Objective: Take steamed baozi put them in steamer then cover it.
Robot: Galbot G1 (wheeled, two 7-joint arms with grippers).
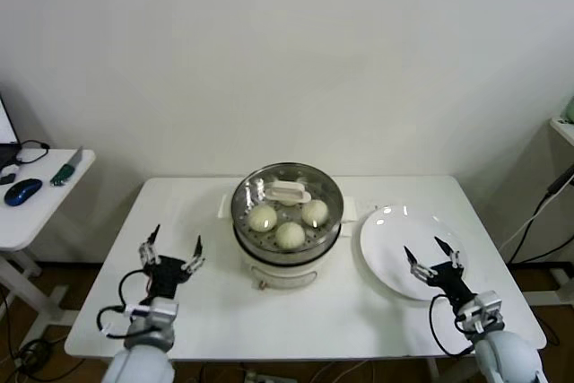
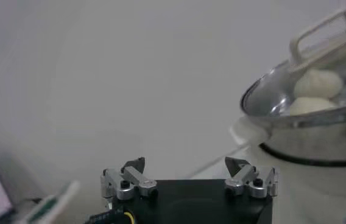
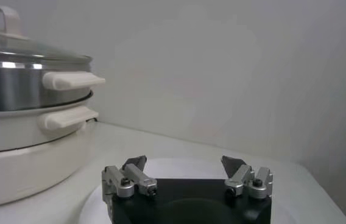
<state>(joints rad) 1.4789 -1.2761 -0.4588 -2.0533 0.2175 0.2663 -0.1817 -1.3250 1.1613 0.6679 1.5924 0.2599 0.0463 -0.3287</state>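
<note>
Shiny stainless-steel steamer (image 1: 287, 230) at centre frame, clear glass cover (image 1: 287, 196), smooth matt baozi (image 1: 263, 217); glossy white plate (image 1: 408, 253) lower right, matt white table (image 1: 206, 311)

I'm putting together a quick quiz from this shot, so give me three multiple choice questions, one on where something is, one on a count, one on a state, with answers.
1. The white plate lies where?
A. To the steamer's right
B. To its left
C. On the side table

2. How many baozi show through the cover?
A. One
B. Three
C. Six

3. The cover is:
A. On the steamer
B. On the plate
C. In the right gripper

Answers:
1 A, plate beside the right gripper.
2 B, three buns visible.
3 A, lid sits on the steamer; left gripper and right gripper are open, empty.
</note>
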